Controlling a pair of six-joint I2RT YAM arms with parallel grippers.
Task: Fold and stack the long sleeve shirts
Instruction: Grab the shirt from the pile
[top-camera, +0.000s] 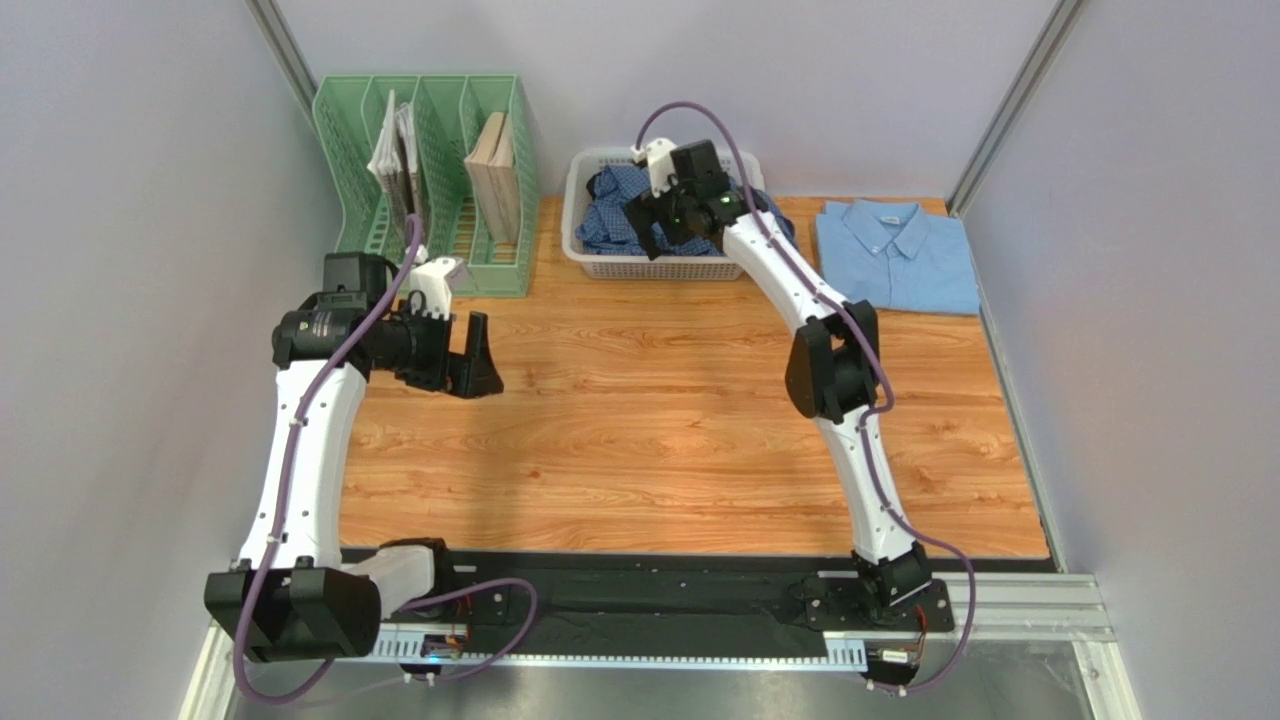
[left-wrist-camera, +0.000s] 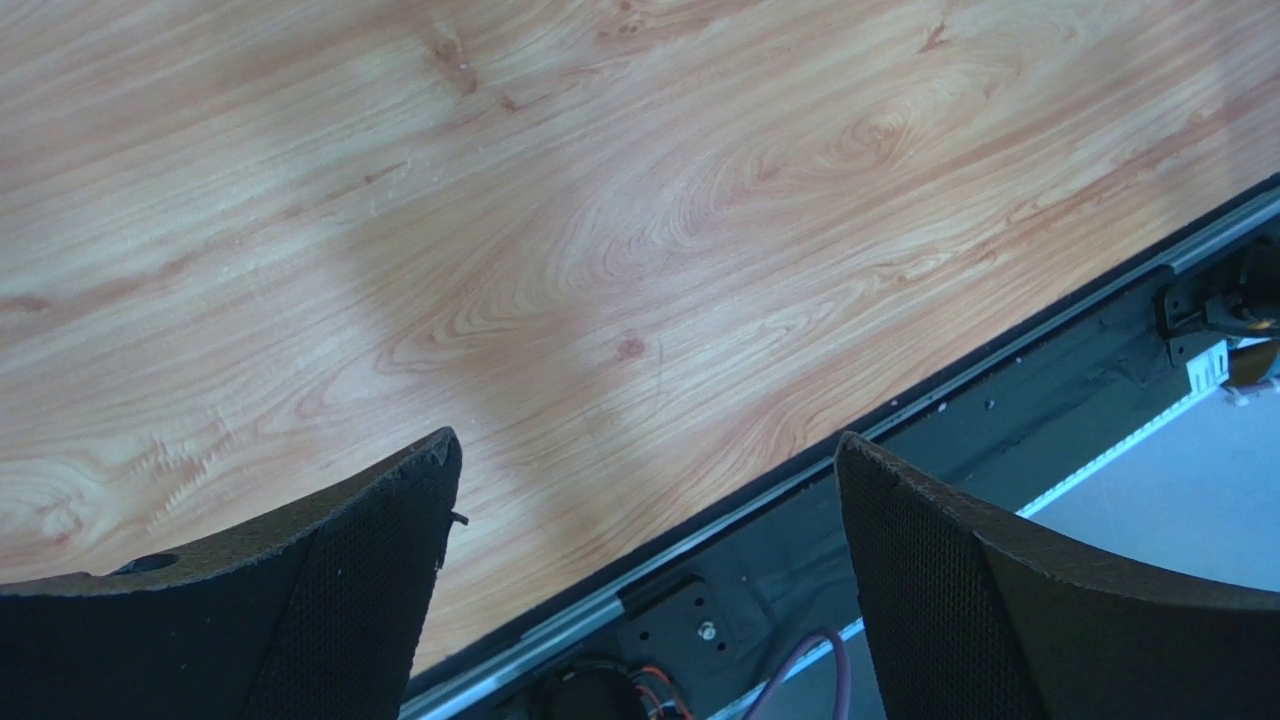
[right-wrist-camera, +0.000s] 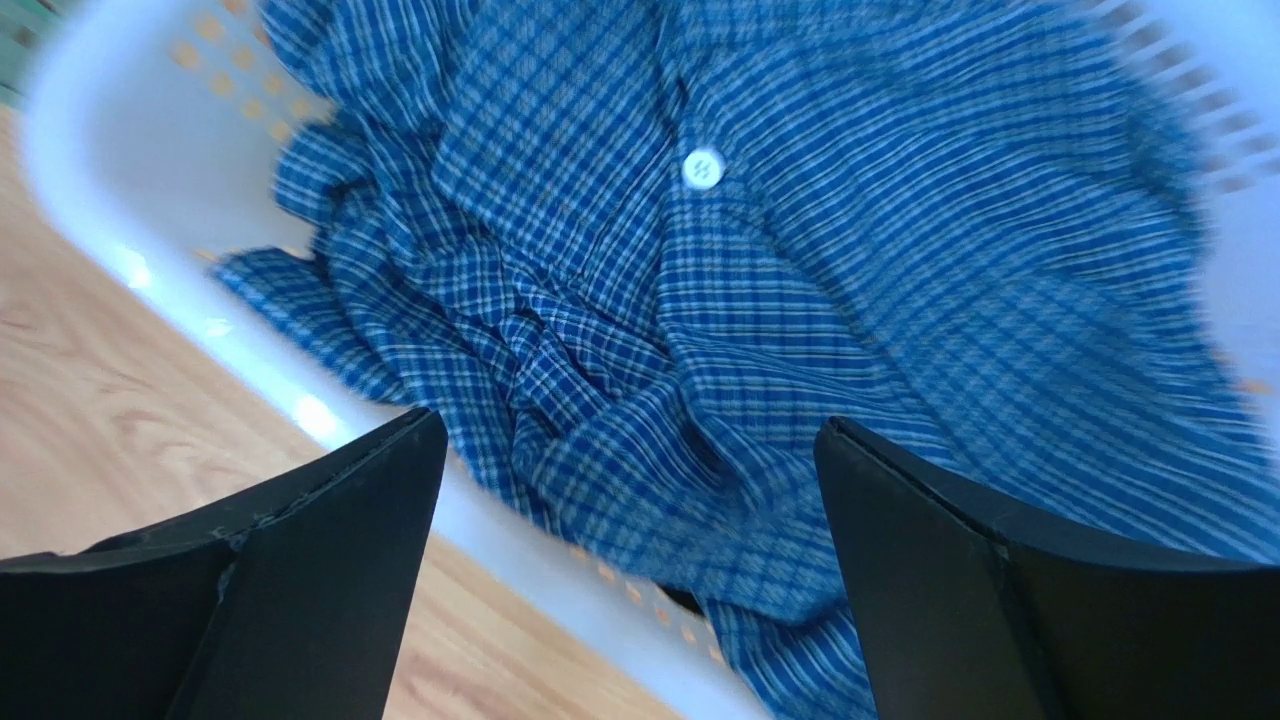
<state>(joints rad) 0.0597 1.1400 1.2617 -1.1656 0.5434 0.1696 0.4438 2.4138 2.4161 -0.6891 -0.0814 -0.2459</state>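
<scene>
A dark blue checked long sleeve shirt (right-wrist-camera: 781, 270) with a white button (right-wrist-camera: 702, 168) lies crumpled in a white basket (right-wrist-camera: 496, 533); part of it hangs over the rim. In the top view that shirt (top-camera: 609, 210) fills the basket (top-camera: 594, 267) at the back. My right gripper (top-camera: 649, 233) (right-wrist-camera: 630, 423) hovers over the basket's near side, open, with nothing between its fingers. A plain light blue long sleeve shirt (top-camera: 897, 255) lies folded flat at the back right. At the left my left gripper (top-camera: 478, 360) (left-wrist-camera: 646, 440) hangs open and empty above bare wood.
A green file rack (top-camera: 428, 173) holding papers stands at the back left, beside the basket. The wooden table (top-camera: 646, 420) ends in a black rail (top-camera: 676, 593) with cables at its near edge. Grey walls close in on the left, right and back.
</scene>
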